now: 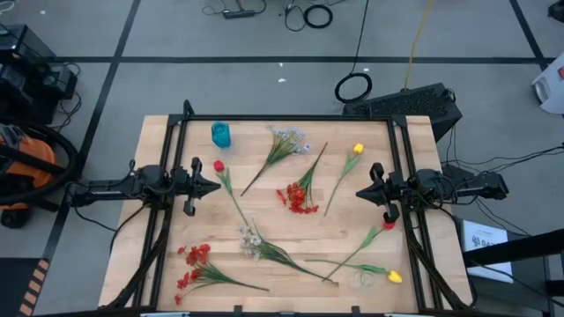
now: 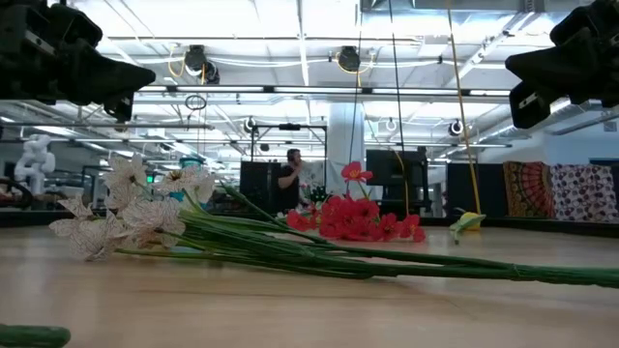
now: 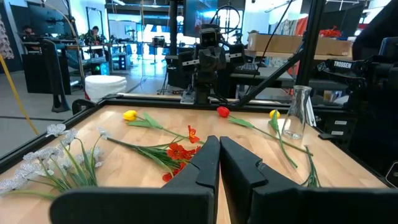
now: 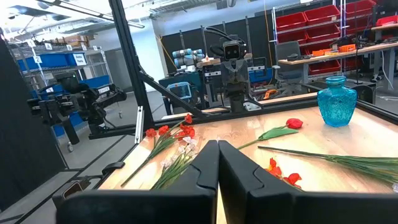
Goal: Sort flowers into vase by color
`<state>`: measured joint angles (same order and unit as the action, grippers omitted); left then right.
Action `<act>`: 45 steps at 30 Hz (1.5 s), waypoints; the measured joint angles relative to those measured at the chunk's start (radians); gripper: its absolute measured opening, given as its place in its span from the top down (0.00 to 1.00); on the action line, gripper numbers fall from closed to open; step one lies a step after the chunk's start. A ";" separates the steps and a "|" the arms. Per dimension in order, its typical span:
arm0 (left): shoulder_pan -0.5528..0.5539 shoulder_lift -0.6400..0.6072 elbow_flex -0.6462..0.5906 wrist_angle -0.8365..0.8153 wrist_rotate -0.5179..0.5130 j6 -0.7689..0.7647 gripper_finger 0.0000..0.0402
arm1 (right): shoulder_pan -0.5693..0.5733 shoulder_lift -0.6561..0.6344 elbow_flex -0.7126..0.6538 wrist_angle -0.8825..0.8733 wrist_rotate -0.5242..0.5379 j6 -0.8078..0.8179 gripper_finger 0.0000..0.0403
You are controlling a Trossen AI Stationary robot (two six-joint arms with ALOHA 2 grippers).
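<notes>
From above, the left gripper (image 1: 214,186) is hovering at the left-middle of the frame and the right gripper (image 1: 359,193) at the right-middle, both pointing inward with fingers pressed together and nothing held. The vase (image 1: 220,134) is standing in the upper left of the table (image 1: 159,255), just above the left gripper. The red tulip (image 1: 218,165) is lying right beside the left gripper's tip, its stem running down and to the right toward the white sprig (image 1: 253,236). So the left arm is looking nearer to both that tulip and the vase; the stem's long axis is crossing the gripper's line at a slant.

In the low view, 2 dark grippers are hanging in the upper corners, clear of the table, while white blossoms (image 2: 126,217) and a red spray (image 2: 363,220) are lying across the middle.

In the left wrist view, the closed left fingers (image 3: 205,165) are filling the lower centre, with a red spray (image 3: 177,152) just beyond.

In the right wrist view, the shut right fingers (image 4: 208,165) are sitting low at centre, the vase (image 4: 337,100) standing at the upper right.
</notes>
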<state>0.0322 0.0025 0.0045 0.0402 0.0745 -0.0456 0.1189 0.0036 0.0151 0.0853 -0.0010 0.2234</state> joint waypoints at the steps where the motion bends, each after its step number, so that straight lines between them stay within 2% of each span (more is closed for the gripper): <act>1: 0.000 0.000 0.000 0.000 0.000 0.000 0.95 | 0.000 0.000 0.000 0.000 0.000 0.000 1.00; 19: 0.000 0.000 0.000 0.000 0.000 0.000 0.95 | 0.000 0.000 0.000 0.008 0.001 0.000 1.00; 25: 0.000 0.000 0.000 0.000 0.000 0.000 0.95 | 0.000 0.016 0.000 0.020 0.105 -0.095 1.00; 28: 0.000 0.000 0.000 0.000 0.000 0.000 0.95 | 0.000 0.053 0.000 0.076 0.107 -0.115 1.00; 31: 0.000 0.000 0.000 0.000 0.000 0.000 0.95 | 0.000 0.107 0.018 0.137 0.124 -0.089 1.00; 37: 0.000 0.000 0.000 0.000 0.000 0.000 0.95 | 0.000 0.279 0.158 0.118 0.244 -0.108 1.00; 41: 0.000 0.000 0.000 0.000 0.000 0.000 0.95 | 0.000 0.454 0.323 0.018 0.358 -0.097 1.00; 45: 0.000 0.000 0.000 0.000 0.000 0.000 0.95 | 0.000 0.653 0.518 -0.133 0.531 0.040 1.00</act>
<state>0.0323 0.0025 0.0044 0.0399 0.0743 -0.0456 0.1184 0.6566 0.5334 -0.0477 0.5300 0.2630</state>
